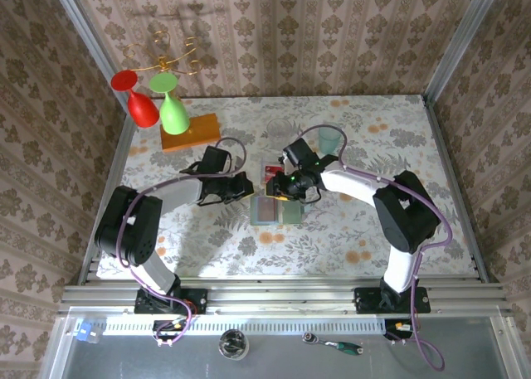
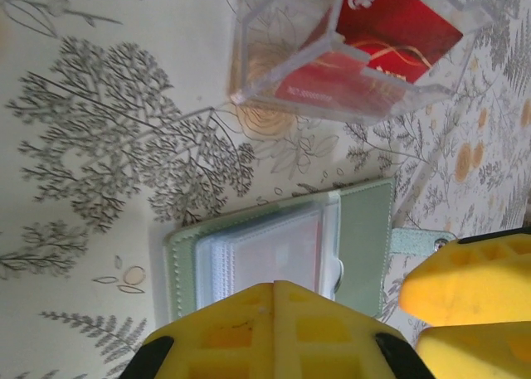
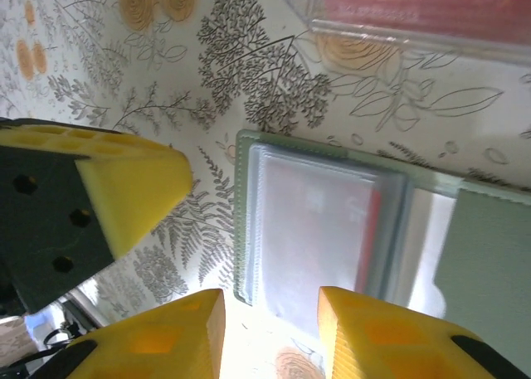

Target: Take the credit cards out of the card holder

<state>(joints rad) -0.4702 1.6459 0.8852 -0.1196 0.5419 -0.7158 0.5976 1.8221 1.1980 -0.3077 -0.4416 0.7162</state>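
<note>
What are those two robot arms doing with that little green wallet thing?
They're working on getting cards out of it. The card holder lies open on the table with both arms over it. The left gripper is shut with its tips at the holder's edge, hovering above the table. The right gripper hangs open above the clear sleeves, where a red card shows inside. Other red cards sit in a clear box close by.

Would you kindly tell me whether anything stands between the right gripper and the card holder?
Nothing visible does. The right gripper is open right at the card holder edge; only its clear sleeve covers the red credit card inside.
</note>
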